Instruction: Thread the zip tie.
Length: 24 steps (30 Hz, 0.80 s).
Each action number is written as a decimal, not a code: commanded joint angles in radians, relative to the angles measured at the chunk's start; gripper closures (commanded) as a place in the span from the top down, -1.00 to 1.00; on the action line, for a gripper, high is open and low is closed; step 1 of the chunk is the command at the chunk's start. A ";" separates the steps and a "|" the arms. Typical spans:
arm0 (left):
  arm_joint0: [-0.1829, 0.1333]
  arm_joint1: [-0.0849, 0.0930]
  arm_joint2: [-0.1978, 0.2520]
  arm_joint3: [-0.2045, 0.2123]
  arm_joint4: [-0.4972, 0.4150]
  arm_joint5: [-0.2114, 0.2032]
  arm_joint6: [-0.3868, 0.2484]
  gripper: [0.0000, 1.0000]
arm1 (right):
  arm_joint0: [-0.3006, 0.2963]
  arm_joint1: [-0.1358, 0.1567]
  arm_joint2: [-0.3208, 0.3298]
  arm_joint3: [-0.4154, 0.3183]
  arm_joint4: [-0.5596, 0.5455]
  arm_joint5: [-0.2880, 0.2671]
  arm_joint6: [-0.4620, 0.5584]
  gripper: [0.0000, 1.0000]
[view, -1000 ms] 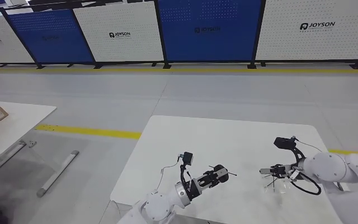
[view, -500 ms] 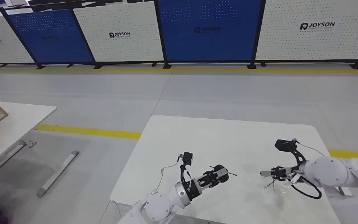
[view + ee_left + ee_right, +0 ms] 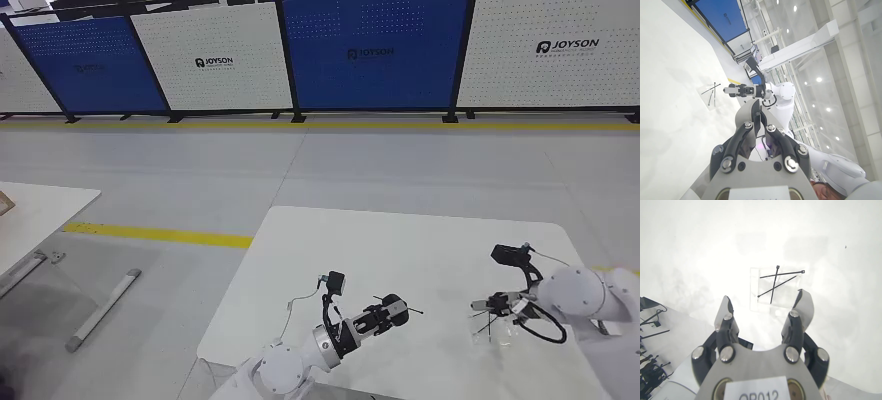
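A thin black zip tie (image 3: 410,309) sticks out sideways from my left gripper (image 3: 395,312), which is shut on it above the table's front part. In the left wrist view the left gripper (image 3: 758,103) has its pads pressed together. Three more black zip ties (image 3: 775,283) lie crossed on a small clear tray (image 3: 754,289) on the white table (image 3: 400,250). My right gripper (image 3: 763,295) hangs open well above that tray's near side, with nothing between its fingers. The top view has the right gripper (image 3: 480,304) at the right, over the zip ties (image 3: 485,322). From the left wrist, the right gripper (image 3: 730,90) and the tray (image 3: 705,94) appear farther off.
The table's right edge (image 3: 696,321) runs close beside the right gripper. A second white table (image 3: 40,215) stands far left, across the floor. Blue and white panels (image 3: 370,55) line the back of the room.
The right gripper has shifted slightly toward the right, staying over the tray. The left arm has kept still with its zip tie.
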 commanded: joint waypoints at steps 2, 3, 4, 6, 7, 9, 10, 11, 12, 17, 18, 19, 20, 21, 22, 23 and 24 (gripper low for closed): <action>0.000 0.000 0.000 0.000 0.000 0.000 0.000 -1.00 | 0.027 -0.005 -0.033 0.040 0.011 0.011 0.000 -0.02; 0.000 0.000 0.000 0.000 0.000 0.000 0.000 -1.00 | 0.036 -0.007 -0.044 0.049 0.015 0.011 0.000 0.00; 0.000 0.000 0.000 0.000 0.000 0.000 0.000 -1.00 | 0.046 -0.009 -0.057 0.063 0.018 0.012 0.000 -0.04; 0.000 0.000 0.000 0.000 0.000 0.000 0.000 -1.00 | 0.059 -0.011 -0.076 0.082 0.019 0.021 0.000 -0.06; 0.000 0.000 0.000 0.000 0.000 0.000 0.000 -1.00 | 0.066 -0.012 -0.085 0.089 0.020 0.025 0.000 -0.14; 0.000 0.000 0.000 0.000 0.000 0.000 0.000 -1.00 | 0.078 -0.015 -0.100 0.108 0.030 0.038 0.000 -0.16; 0.000 0.000 0.000 0.000 0.000 0.000 0.000 -1.00 | 0.082 -0.016 -0.104 0.115 0.033 0.040 0.000 -0.18; 0.000 0.000 0.000 0.000 0.000 0.000 0.000 -1.00 | 0.087 -0.017 -0.107 0.124 0.036 0.046 0.000 -0.20; 0.000 0.000 0.000 0.000 0.000 0.000 0.000 -1.00 | 0.089 -0.018 -0.112 0.130 0.037 0.047 0.000 -0.26; 0.000 0.000 0.000 0.000 0.000 0.000 0.000 -1.00 | 0.108 -0.028 -0.138 0.172 0.033 0.050 0.000 -0.20; 0.000 0.000 0.000 0.000 0.000 0.000 0.000 -1.00 | 0.113 -0.031 -0.143 0.182 0.034 0.050 0.000 -0.22; 0.000 0.000 0.000 0.000 0.000 0.000 0.000 -1.00 | 0.118 -0.034 -0.147 0.191 0.034 0.050 0.000 -0.24; 0.000 0.000 0.000 0.000 0.000 0.000 0.000 -1.00 | 0.123 -0.036 -0.151 0.199 0.035 0.050 0.000 -0.28; 0.000 0.000 0.000 0.000 0.000 0.000 0.000 -1.00 | 0.129 -0.040 -0.158 0.207 0.038 0.050 0.000 -0.28; 0.000 0.000 0.000 0.000 0.000 0.000 0.000 -1.00 | 0.133 -0.042 -0.163 0.212 0.039 0.050 0.000 -0.28; 0.000 0.000 0.000 0.000 0.000 0.000 0.000 -1.00 | 0.136 -0.044 -0.169 0.217 0.039 0.050 0.000 -0.30; 0.000 0.000 0.000 0.000 0.000 0.000 0.000 -1.00 | 0.140 -0.046 -0.174 0.221 0.040 0.050 0.000 -0.30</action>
